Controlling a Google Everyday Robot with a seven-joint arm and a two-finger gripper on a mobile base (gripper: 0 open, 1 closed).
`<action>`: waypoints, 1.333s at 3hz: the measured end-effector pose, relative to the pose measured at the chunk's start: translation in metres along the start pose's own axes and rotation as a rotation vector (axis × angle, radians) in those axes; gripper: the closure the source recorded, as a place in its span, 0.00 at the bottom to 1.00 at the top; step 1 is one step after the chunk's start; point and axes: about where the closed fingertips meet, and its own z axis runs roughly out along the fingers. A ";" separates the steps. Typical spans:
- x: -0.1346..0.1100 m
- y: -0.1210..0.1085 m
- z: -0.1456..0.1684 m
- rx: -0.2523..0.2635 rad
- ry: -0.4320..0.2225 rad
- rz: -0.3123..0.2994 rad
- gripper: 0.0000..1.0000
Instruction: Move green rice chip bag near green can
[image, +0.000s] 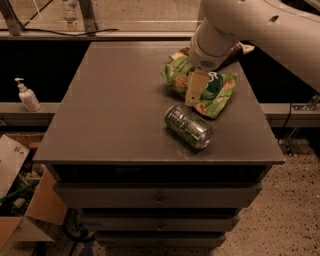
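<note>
— What is on your screen, starting at the left?
— One white pump bottle (26, 95) on the ledge at the left edge. Under it, in the lower left corner, I see one cardboard box (22, 210). Then comes one big dark table (115, 100) with drawers under it. It fills the middle of the frame.

— What is on the table?
— One green can (189, 127), lying on its side a bit right of the middle. Just above it in the frame lies one green rice chip bag (218, 90). The bag is very near the can, but I can't tell if they touch.

— Where is your gripper?
— My one gripper (196, 92) sits right over the bag. It hangs from the white arm (260, 25) in the upper right. I cannot tell if it is pinching the bag or spread wide.

— Anything else?
— One brownish bag (244, 48) peeks out from behind the arm.
</note>
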 end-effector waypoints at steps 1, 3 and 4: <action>0.001 -0.002 0.003 0.008 -0.006 0.031 0.00; 0.000 -0.015 0.012 0.042 -0.026 0.105 0.00; 0.012 -0.025 0.012 0.069 -0.038 0.172 0.00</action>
